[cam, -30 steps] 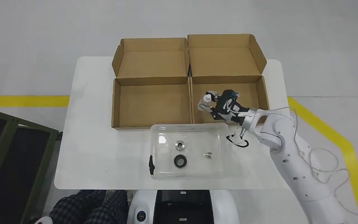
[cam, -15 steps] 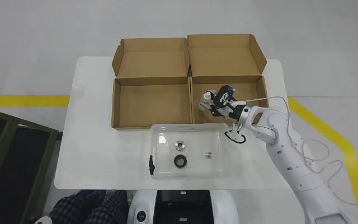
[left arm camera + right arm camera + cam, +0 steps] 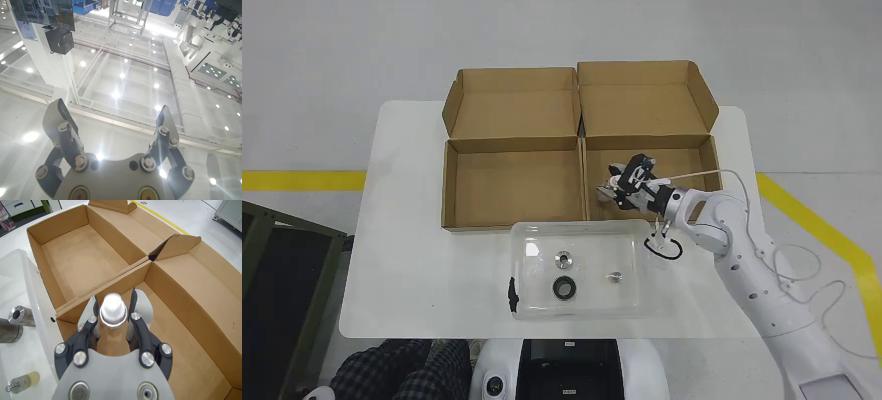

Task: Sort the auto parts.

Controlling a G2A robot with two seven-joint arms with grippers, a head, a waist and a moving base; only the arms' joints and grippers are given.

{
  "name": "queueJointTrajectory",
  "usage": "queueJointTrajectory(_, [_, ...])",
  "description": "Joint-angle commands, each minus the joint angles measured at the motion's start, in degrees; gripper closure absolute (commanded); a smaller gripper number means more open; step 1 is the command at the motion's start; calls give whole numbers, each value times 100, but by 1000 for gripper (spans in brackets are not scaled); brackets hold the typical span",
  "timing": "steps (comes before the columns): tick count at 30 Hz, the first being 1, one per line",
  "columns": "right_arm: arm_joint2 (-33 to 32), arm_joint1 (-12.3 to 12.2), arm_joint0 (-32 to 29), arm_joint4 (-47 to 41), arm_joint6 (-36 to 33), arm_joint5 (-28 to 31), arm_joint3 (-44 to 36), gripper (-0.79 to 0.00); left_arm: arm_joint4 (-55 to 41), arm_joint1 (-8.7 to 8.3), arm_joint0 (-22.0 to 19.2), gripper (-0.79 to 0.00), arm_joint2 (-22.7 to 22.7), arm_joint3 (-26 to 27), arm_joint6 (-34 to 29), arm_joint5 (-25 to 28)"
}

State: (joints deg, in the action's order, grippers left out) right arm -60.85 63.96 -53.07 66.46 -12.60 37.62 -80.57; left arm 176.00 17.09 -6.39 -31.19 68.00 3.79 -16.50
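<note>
My right gripper [image 3: 113, 306] [image 3: 620, 188] is opening around a white spark-plug-like part [image 3: 113, 310] with a metal collar, over the near left corner of the right cardboard box [image 3: 697, 165] [image 3: 198, 298]. The left cardboard box [image 3: 512, 185] [image 3: 81, 256] beside it has a bare floor. In the clear plastic tray [image 3: 532, 300] lie a metal bushing [image 3: 563, 260] [image 3: 20, 315], a black ring [image 3: 565, 289] and a small stud [image 3: 614, 277] [image 3: 22, 381]. My left gripper [image 3: 113, 113] is open and points at the ceiling with nothing between its fingers.
Both boxes have their lids folded back toward the far side of the white table [image 3: 402, 250]. A black cable loop [image 3: 664, 247] hangs by the right wrist over the tray's right end. Yellow floor tape [image 3: 302, 180] runs past the table.
The right gripper has lowered the white part a little, toward the box's floor. The parts in the tray have stayed put.
</note>
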Motion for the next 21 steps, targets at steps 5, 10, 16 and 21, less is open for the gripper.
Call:
queueJointTrajectory(5, [-41,0,-17,-20,-33,-21,-61,-403,0,0,0,-785,0,0,0,0])
queueJointTrajectory(10, [-265,-58,-152,50,-64,13,-423,-705,0,0,0,-785,0,0,0,0])
queueJointTrajectory(16, [-691,-174,-459,-111,-356,295,-1095,-785,0,0,0,-785,0,0,0,0])
queueJointTrajectory(21, [-1036,-280,-735,-259,-676,709,-1723,-785,0,0,0,-785,0,0,0,0])
